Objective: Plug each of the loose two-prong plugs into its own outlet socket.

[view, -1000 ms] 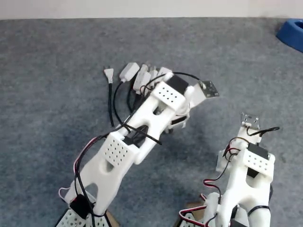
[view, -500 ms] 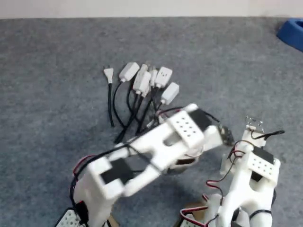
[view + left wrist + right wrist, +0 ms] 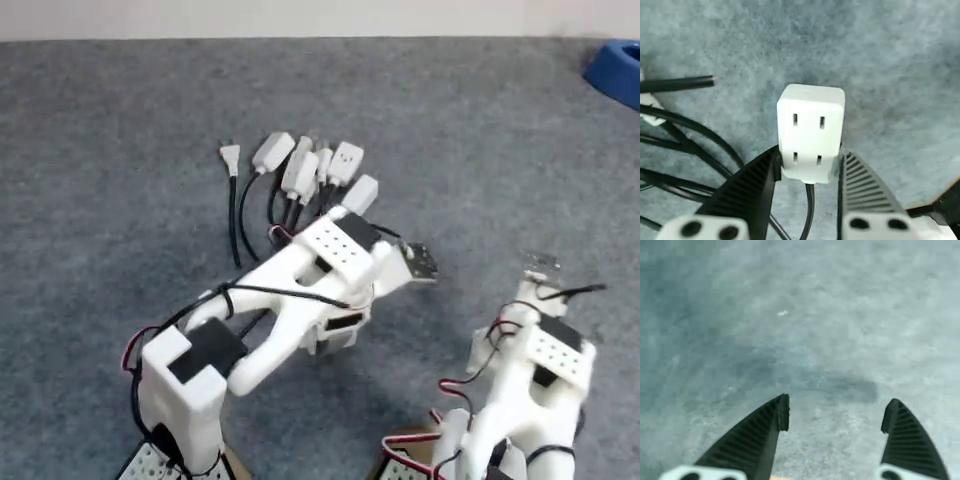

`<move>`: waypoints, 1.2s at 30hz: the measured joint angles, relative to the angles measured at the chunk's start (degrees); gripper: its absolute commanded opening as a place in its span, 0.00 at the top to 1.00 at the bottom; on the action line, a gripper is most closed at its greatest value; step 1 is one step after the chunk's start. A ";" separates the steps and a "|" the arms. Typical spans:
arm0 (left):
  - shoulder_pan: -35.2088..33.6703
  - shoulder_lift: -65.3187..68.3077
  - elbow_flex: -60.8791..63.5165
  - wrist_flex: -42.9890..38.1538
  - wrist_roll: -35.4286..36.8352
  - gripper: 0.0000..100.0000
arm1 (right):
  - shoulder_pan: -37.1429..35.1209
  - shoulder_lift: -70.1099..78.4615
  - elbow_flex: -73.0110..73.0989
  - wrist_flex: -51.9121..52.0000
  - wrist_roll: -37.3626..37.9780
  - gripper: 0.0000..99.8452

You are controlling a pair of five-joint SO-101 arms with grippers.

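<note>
White outlet socket [image 3: 811, 130] lies on the grey-carpeted desk [image 3: 900, 60]. The left gripper [image 3: 810, 167] has its jaws closed on the cord end, probably to steady the socket for a plug. The high view adds the loose two-prong plug [image 3: 230, 156] at the edge of the cord bundle [image 3: 265, 225]. The right gripper [image 3: 835, 415] hangs with jaws open over bare carpet.

White socket [image 3: 811, 132] (black cord [image 3: 809, 202]), grey carpet [image 3: 890, 60]
</note>
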 measured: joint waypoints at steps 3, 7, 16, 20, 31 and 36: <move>-2.55 0.35 0.00 -0.44 -1.49 0.99 | 5.89 0.00 -3.87 0.00 -1.14 0.70; -3.43 0.35 0.00 -0.44 -1.85 0.99 | 12.13 0.00 -7.91 0.00 -1.41 0.70; -2.02 0.35 0.00 -0.44 -1.85 0.99 | 13.27 0.00 -8.62 0.00 -1.41 0.70; 1.76 0.35 0.00 1.67 -1.85 0.94 | 13.27 0.00 -9.14 0.00 0.62 0.70; 7.03 0.44 0.00 6.51 1.49 0.86 | 10.02 0.00 -9.14 3.43 1.32 0.70; 7.21 0.53 0.00 6.59 1.49 0.85 | 9.93 0.00 -9.14 3.60 1.32 0.70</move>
